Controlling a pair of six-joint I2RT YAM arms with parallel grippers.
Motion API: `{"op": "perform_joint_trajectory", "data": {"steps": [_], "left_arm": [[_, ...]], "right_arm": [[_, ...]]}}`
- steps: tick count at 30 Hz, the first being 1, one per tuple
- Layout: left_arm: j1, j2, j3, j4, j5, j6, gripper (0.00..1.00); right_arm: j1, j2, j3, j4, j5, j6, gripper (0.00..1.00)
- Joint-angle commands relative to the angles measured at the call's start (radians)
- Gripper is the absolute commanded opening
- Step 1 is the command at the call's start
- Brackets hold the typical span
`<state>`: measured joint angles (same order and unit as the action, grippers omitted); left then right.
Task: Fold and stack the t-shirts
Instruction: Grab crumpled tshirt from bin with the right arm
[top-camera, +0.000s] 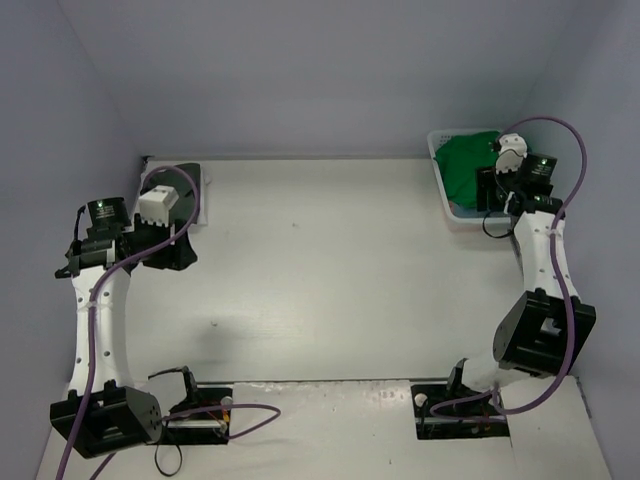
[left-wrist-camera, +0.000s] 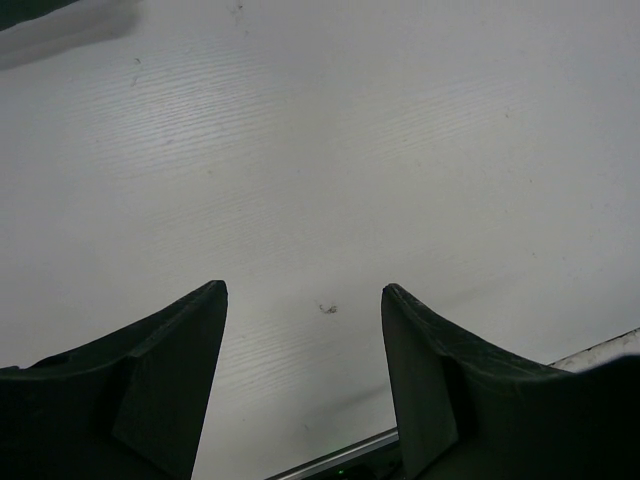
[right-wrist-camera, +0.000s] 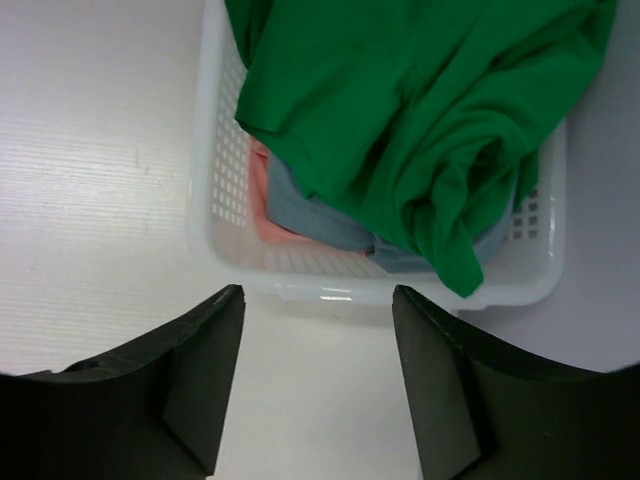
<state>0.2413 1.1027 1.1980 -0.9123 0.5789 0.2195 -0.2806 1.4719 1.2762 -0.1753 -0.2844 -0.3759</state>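
Eyes on the right gripper: its dark jaws stand spread apart with nothing between them, hovering over the white bench just short of the white plastic laundry basket. The basket's near rim sits right beyond the jaw tips. Heaped on top inside it is the bright green cloth t-shirt, all crumpled, with one fold drooping over the near wall, ahead and to the right of the gripper. Beneath it a light blue-grey cloth shirt peeks out, and left of that there's a strip of salmon-pink cloth. The left gripper is spread wide too, holding nothing, hanging over the bench, well apart from the basket.
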Motion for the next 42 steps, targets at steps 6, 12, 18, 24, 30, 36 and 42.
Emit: {"op": "perform_joint_trajectory", "data": {"steps": [6, 12, 18, 24, 30, 36, 42], "left_arm": [[0.019, -0.021, 0.020, 0.053, 0.006, -0.017, 0.58], [0.023, -0.014, 0.028, 0.053, 0.012, -0.022, 0.58], [0.024, -0.012, 0.031, 0.053, 0.021, -0.025, 0.58], [0.024, -0.004, 0.034, 0.053, 0.012, -0.029, 0.58], [0.024, 0.011, 0.043, 0.049, 0.006, -0.031, 0.58], [0.026, 0.011, 0.040, 0.049, 0.003, -0.034, 0.58], [0.024, 0.008, 0.037, 0.049, -0.001, -0.035, 0.58]], "right_arm": [[0.000, 0.191, 0.172, 0.013, -0.193, 0.043, 0.44], [0.001, 0.258, 0.216, 0.007, -0.199, 0.057, 0.45], [0.001, 0.275, 0.233, 0.005, -0.158, 0.054, 0.46], [0.001, 0.239, 0.215, 0.010, -0.144, 0.063, 0.48], [0.001, 0.234, 0.204, 0.017, -0.072, 0.062, 0.48], [0.000, 0.249, 0.193, 0.034, -0.035, 0.051, 0.49], [0.000, 0.280, 0.196, 0.057, -0.036, 0.048, 0.49]]}}
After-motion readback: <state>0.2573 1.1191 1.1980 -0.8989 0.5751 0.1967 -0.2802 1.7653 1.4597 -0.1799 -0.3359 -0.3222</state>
